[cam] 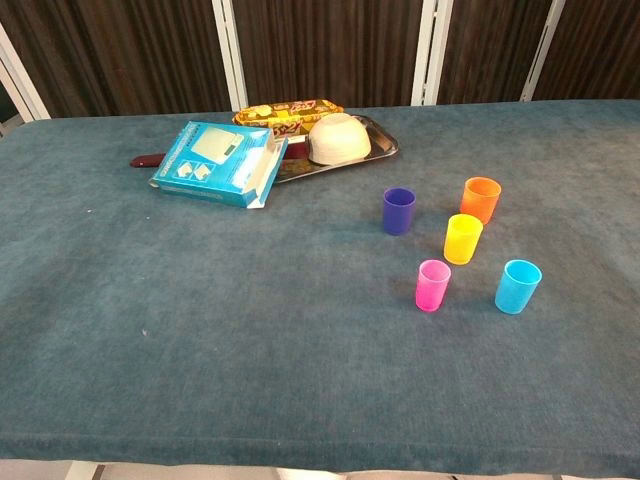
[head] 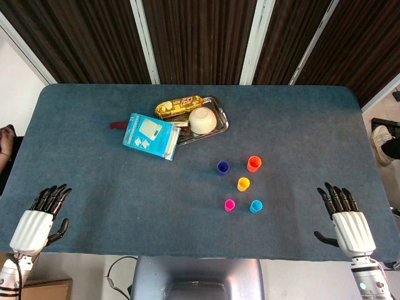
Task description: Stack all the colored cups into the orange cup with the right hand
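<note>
Right now your orange cup (head: 253,164) (cam: 481,199) stands upright on the blue-grey table (head: 94,162) (cam: 200,330), toward the right of centre, and I see nothing inside it. Taking that cup as your landmark: the purple cup (head: 222,167) (cam: 398,211) stands to its left, apart from it; the yellow cup (head: 243,184) (cam: 462,239) sits just beside it on the near side; the pink cup (head: 229,205) (cam: 433,285) and the light blue cup (head: 255,205) (cam: 518,286) stand nearer still to you, a little apart from each other. All are upright, separate and unstacked; none shows any contents.

Beyond the orange cup and to its left lies a metal tray (head: 220,125) (cam: 385,148) holding a cream bowl (head: 202,120) (cam: 338,138) turned upside down and a yellow snack packet (head: 178,107) (cam: 288,114); its red print is too small to read. A light blue box (head: 150,135) (cam: 218,162) leans on the tray's left edge, one end flap open, its label writing illegible. A dark red object (head: 117,125) (cam: 143,160) pokes out behind the box.

Your right hand (head: 347,222) rests near the table's front edge, well to the right of the orange cup, fingers spread and holding nothing. Your left hand (head: 40,219) lies at the front left corner, far from the cups, fingers likewise apart and empty. Nothing stands between the right hand and the cups.
</note>
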